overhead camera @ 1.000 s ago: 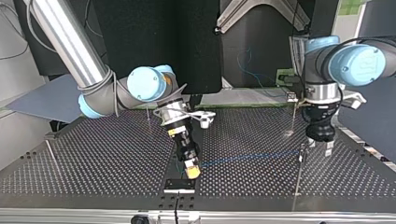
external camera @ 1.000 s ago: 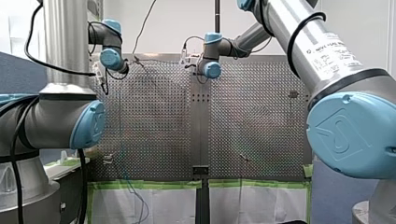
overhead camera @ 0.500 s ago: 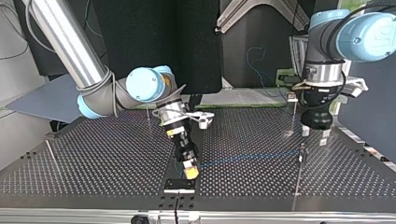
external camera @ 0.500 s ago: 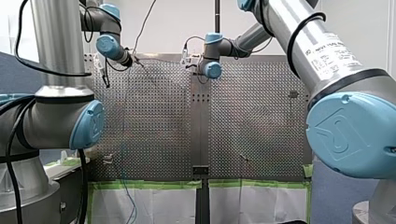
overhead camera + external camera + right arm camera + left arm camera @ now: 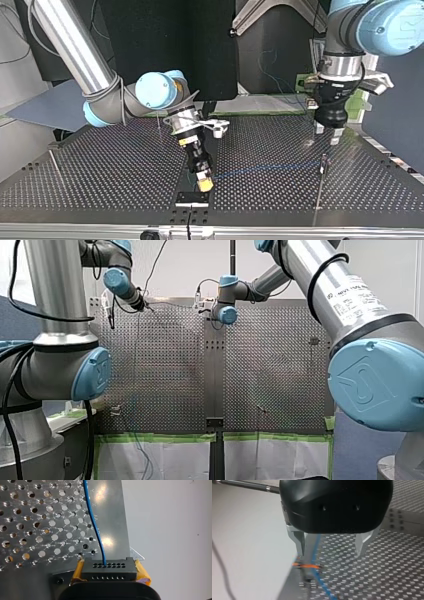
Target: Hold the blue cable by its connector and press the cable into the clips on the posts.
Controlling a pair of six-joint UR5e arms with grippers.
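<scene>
Your right gripper [image 5: 204,184] is clamped on the black connector [image 5: 109,568], with its yellow pads [image 5: 143,573] pressed against both of the connector's sides, low over the perforated table [image 5: 100,170]. The blue cable [image 5: 94,522] leaves the connector's row of holes and runs straight ahead of that gripper across the plate, toward a thin post [image 5: 322,172]. Your left gripper [image 5: 330,552] hangs above that post with its metal fingers [image 5: 298,541] spread apart, holding nothing. The cable passes beneath them, just beside one finger, where an orange band [image 5: 308,565] rings the post.
</scene>
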